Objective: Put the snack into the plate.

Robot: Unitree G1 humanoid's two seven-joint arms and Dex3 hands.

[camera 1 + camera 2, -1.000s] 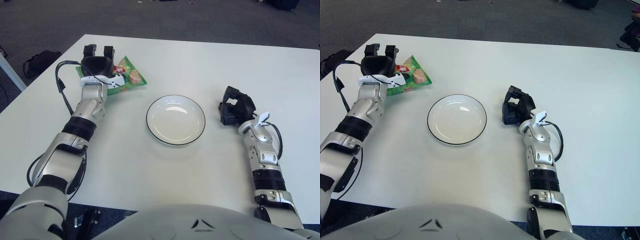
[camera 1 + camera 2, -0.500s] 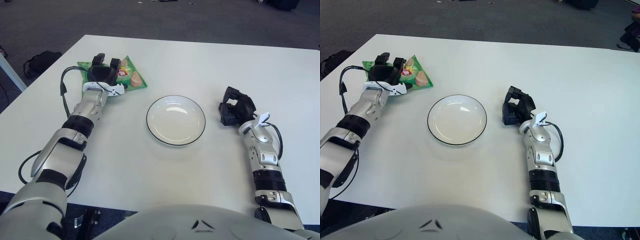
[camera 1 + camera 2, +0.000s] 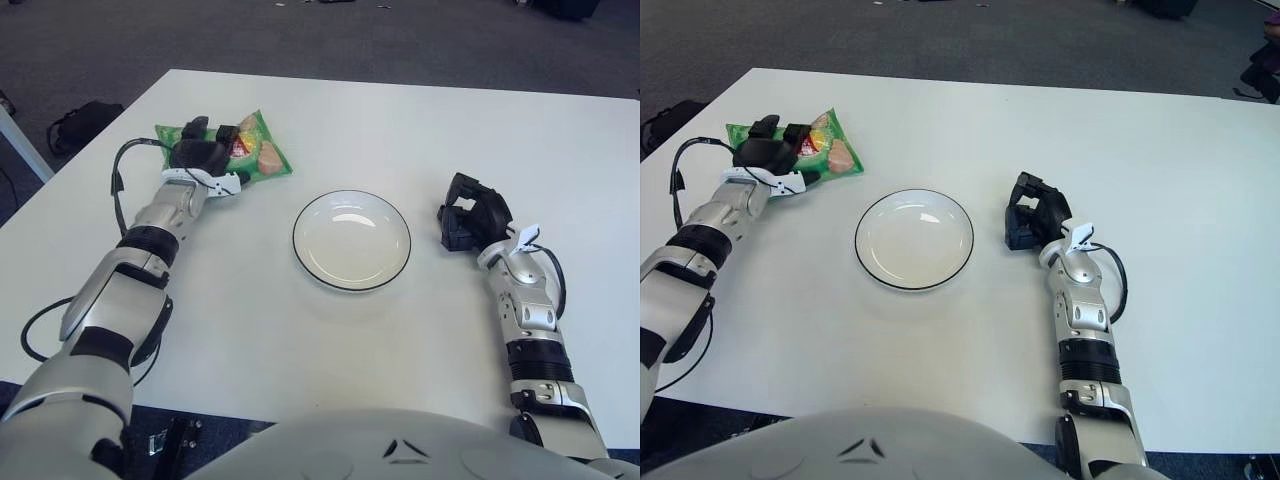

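In the left eye view my left hand (image 3: 203,158) lies on the snack (image 3: 250,152) at upper left, fingers draped, grasp unclear; in the right eye view, the plate (image 3: 868,262) sits centre, so a loose hold may drop it short.

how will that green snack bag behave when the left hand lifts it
The snack bag looks like thin crinkly film, so it will probably flex and sag. It lies flat and seems lightly filled, so likely light. The left hand sits on its near edge; glossy film might slip. The right hand shows right of the plate.
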